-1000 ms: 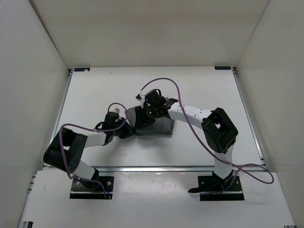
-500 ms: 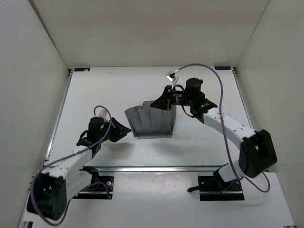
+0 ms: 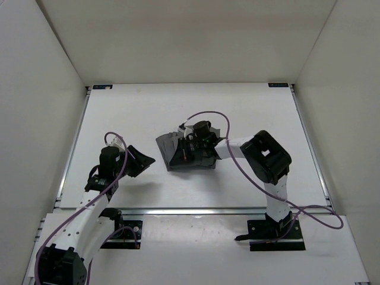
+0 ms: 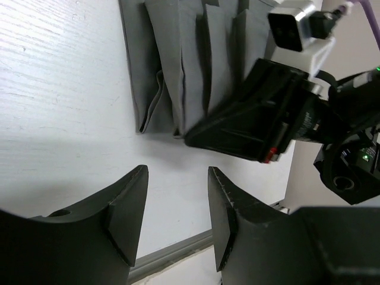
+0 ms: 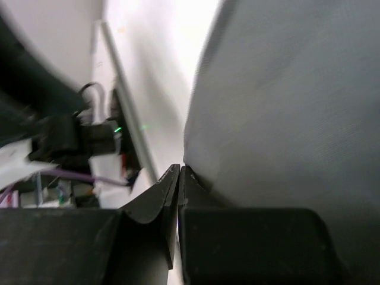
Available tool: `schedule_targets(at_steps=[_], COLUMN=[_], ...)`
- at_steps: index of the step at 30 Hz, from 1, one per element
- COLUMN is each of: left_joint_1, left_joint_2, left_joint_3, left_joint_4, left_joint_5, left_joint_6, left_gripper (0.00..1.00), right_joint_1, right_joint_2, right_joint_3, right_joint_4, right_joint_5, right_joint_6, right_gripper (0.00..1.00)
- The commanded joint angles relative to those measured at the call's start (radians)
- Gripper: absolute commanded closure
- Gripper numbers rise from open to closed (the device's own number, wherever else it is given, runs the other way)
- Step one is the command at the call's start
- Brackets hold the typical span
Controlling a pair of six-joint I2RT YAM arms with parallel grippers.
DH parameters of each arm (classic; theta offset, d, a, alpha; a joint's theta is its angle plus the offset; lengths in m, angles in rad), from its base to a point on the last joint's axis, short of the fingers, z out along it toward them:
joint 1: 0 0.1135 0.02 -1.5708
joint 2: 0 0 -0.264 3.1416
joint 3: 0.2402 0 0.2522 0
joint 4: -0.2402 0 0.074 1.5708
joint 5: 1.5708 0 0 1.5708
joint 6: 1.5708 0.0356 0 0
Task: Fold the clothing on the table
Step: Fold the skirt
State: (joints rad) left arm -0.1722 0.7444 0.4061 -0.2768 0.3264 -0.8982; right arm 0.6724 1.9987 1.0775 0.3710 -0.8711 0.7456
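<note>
The clothing (image 3: 165, 147), dark grey and pleated, lies bunched in the middle of the white table (image 3: 249, 107). My right gripper (image 3: 180, 157) rests low over it, pointing left. In the right wrist view its jaws (image 5: 179, 172) are pressed together with nothing between them, and the grey fabric (image 5: 285, 107) lies right beside one finger. My left gripper (image 3: 142, 160) hangs part open above the bare table, a little left of the clothing. In the left wrist view its fingers (image 4: 177, 196) are empty, and the pleats (image 4: 172, 65) and the right gripper (image 4: 249, 127) lie ahead.
Thin metal rails run along the table's near edge (image 3: 190, 209) and left edge (image 3: 74, 148). White walls close in on three sides. Purple cables (image 3: 214, 116) loop above both arms. The right arm's elbow (image 3: 267, 157) stands to the right of the clothing.
The left gripper has opened and drawn back to the left, off the clothing. The right arm swung out to the back right, then came back down onto the clothing with its jaws shut.
</note>
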Motion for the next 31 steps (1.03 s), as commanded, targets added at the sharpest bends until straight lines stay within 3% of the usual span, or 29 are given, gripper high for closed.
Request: schedule_targets(at_steps=[1,5,9,10,11,17,20,25,28,31], left_joint_1=[0.007,0.008,0.008,0.008,0.008,0.031,0.002,-0.061,-0.037,-0.023], left_joint_2=[-0.008,-0.013,0.001,0.012,0.018,0.172,0.246,0.257,0.216,0.266], left_joint_3=[0.017,0.019,0.069,0.085,0.086,0.149,0.226,0.246,0.202,0.227], left_joint_4=[-0.012,-0.012,-0.033,-0.033,-0.035,-0.027,-0.137,-0.139,-0.073,-0.123], left_joint_5=[0.010,0.023,0.037,0.058,0.072,0.311,0.281,0.251,0.273,0.287], left_joint_6=[0.007,0.025,0.079,0.081,0.094,0.179,0.272,0.279,0.252,0.287], left_gripper=[0.45,0.44,0.36,0.14,0.01,0.02,0.01,0.01,0.01,0.01], right_joint_1=[0.009,0.026,0.004,0.003,-0.016,-0.154,-0.256,-0.339,-0.344,-0.338], right_joint_2=[0.046,0.016,-0.173,-0.237,-0.312,-0.572,-0.647,-0.725,-0.738,-0.753], right_joint_3=[0.085,0.167,0.135,0.136,0.118,-0.010,-0.089,-0.180,-0.197,-0.214], right_joint_4=[-0.141,-0.256,-0.270,-0.288,-0.305,-0.487,-0.540,-0.546,-0.554,-0.561], right_joint_5=[0.170,0.233,0.248,0.270,0.286,0.373,0.360,0.340,0.342,0.353], right_joint_6=[-0.073,-0.192,-0.238,-0.256,-0.258,-0.345,-0.379,-0.391,-0.407,-0.411], right_gripper=[0.99,1.00,0.99,1.00,1.00,1.00,1.00,1.00,1.00,1.00])
